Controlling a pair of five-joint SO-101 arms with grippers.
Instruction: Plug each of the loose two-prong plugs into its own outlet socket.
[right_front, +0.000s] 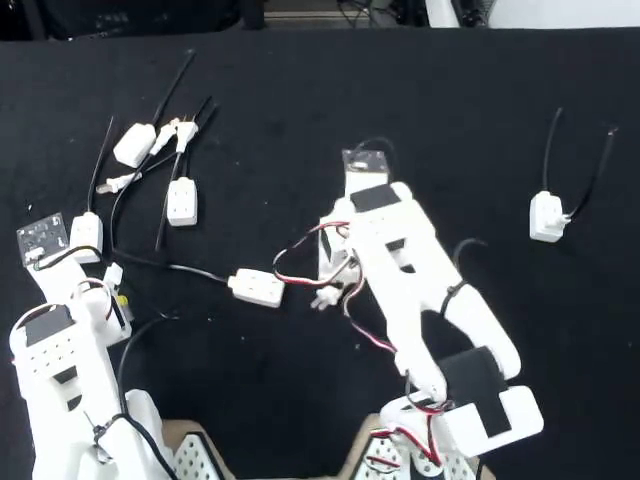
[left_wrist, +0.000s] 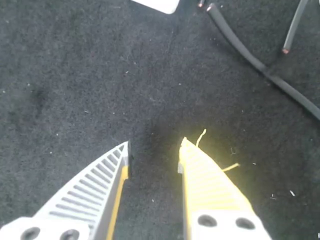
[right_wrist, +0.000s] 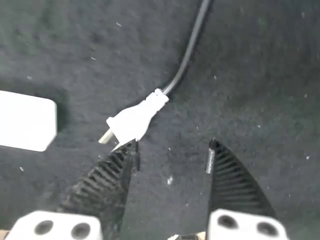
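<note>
Plug (right_wrist: 134, 120) — white, two-pronged — lies on black cloth (right_wrist: 260, 75), prongs toward an outlet block (right_wrist: 25, 127). Right gripper (right_wrist: 172, 150) hovers beside it, jaws apart, seemingly lining up a grab; left gripper (left_wrist: 154, 152) gapes over cloth.

A black cloth-covered table (right_front: 300, 100) is carrying a scatter of white pieces: toward its far left corner several outlet sockets (right_front: 181, 200) and two-prong plugs (right_front: 185, 130) are lying close together, their black cords (right_front: 172, 88) crossing. Near the middle a lone socket (right_front: 256, 287) is lying just beside a loose plug (right_front: 325, 298), and a last socket (right_front: 546, 217) is sitting well apart toward the right edge.
</note>
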